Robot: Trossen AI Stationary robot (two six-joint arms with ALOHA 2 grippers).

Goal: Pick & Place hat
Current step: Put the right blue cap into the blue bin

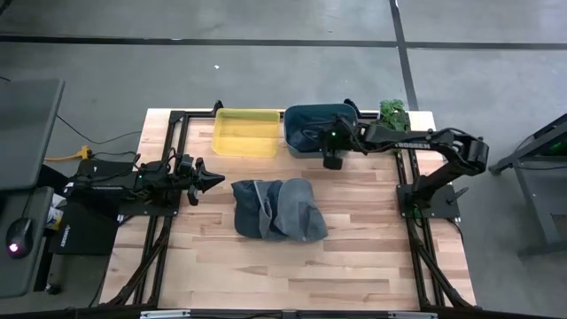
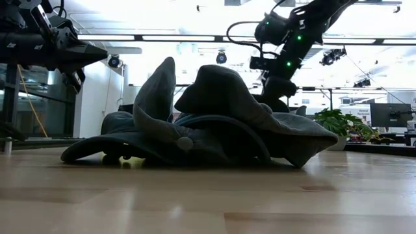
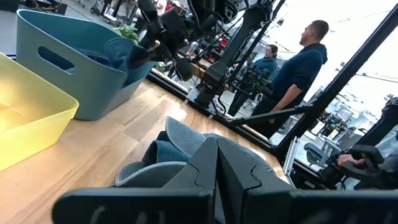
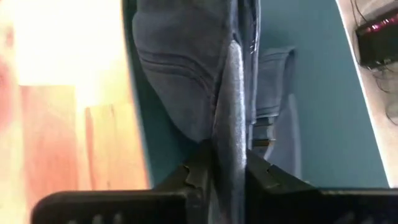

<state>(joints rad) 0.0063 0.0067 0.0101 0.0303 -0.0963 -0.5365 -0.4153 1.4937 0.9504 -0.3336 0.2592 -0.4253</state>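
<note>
Hat (image 4: 230, 112) fabric sits pinched in the right gripper (image 4: 229, 165) over the blue bin (image 1: 306, 133), apparently for dropping in; more hats (image 1: 276, 209) wait on the bench (image 1: 354, 257). Left gripper (image 1: 208, 180) idles, fingers together.

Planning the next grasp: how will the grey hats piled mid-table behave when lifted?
The hat pile is probably floppy: brims fold and droop. Likely light, soft fabric. One hat may drag its neighbours, since they overlap. The hat in the right tool hangs limp.

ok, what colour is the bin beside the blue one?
Yellow bin, translucent; the high view shows it best.
</note>
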